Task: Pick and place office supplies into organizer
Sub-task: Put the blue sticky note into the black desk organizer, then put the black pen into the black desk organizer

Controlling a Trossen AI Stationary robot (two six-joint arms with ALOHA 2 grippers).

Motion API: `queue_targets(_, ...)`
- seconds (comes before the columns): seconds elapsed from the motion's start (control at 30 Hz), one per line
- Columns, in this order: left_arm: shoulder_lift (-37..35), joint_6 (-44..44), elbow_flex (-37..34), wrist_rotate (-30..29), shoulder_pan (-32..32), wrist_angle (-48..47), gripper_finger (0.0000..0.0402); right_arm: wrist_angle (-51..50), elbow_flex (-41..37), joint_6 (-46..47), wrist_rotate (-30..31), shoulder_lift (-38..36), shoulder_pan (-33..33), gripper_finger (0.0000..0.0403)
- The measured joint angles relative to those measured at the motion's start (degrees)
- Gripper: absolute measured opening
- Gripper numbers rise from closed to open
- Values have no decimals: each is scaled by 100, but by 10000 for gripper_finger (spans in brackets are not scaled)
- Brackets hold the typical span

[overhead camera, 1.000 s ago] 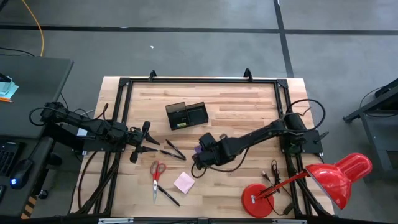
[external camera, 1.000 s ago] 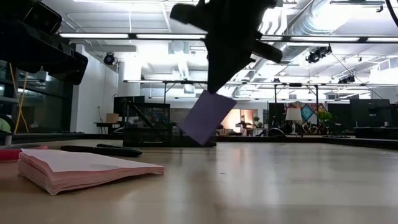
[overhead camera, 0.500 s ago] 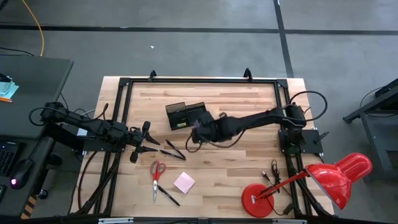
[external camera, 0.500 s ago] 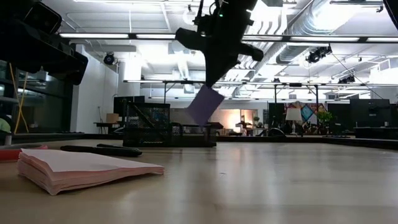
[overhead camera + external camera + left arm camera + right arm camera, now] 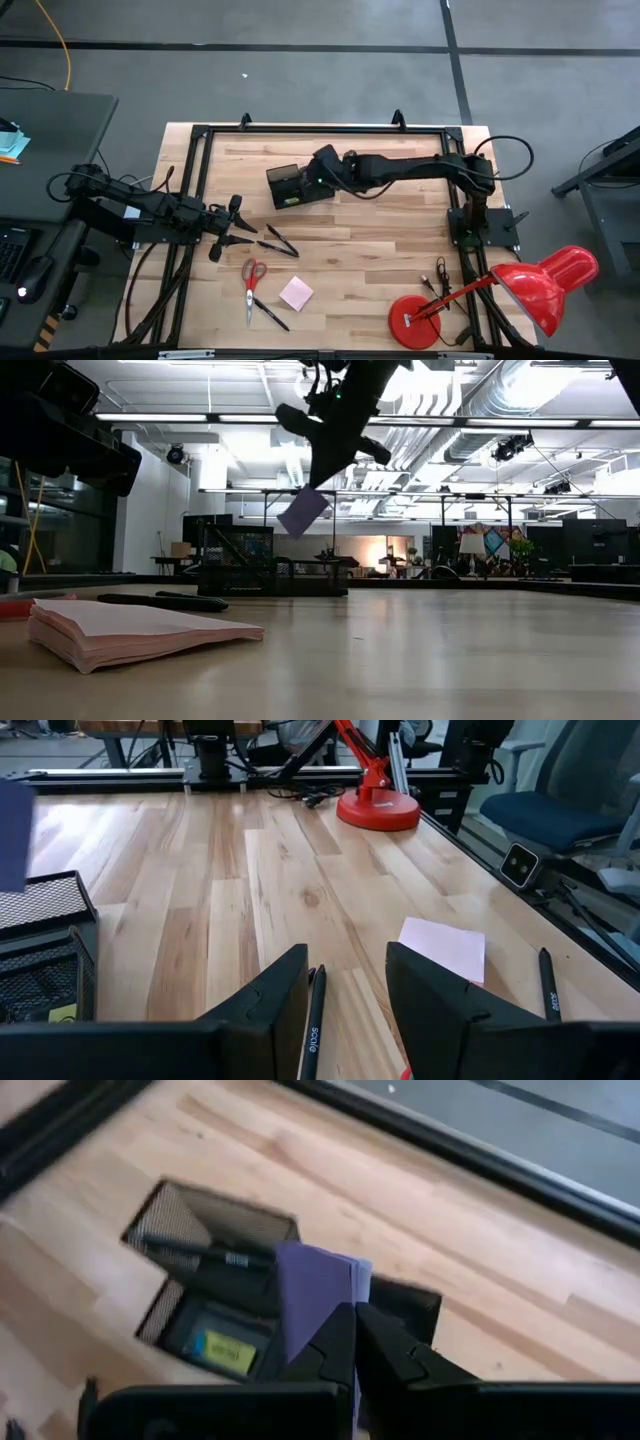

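While the right gripper (image 5: 352,1342) hangs above the organizer (image 5: 299,185), toward the table's twelve o'clock, clenched on the purple pad (image 5: 318,1288), the placing step seems underway, calling for lowering and release.

table (image 5: 380,240): pale planked wood, smooth satin | organizer (image 5: 200,1270) under right gripper (image 5: 352,1342): black wire mesh, matt | purple pad (image 5: 312,1292) in its fingers: matt paper | pink pad (image 5: 130,630): stacked paper | lamp (image 5: 540,285): glossy red
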Motion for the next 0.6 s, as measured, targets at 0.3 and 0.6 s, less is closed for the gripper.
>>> queue_targets(0.3,-2,0,0,0,-2,-2,122,-111,-22,114,-296,116,-278,0)
queue_targets(0.6,0,-2,0,0,-2,-4,122,-42,-22,242,-605,555,-394,0)
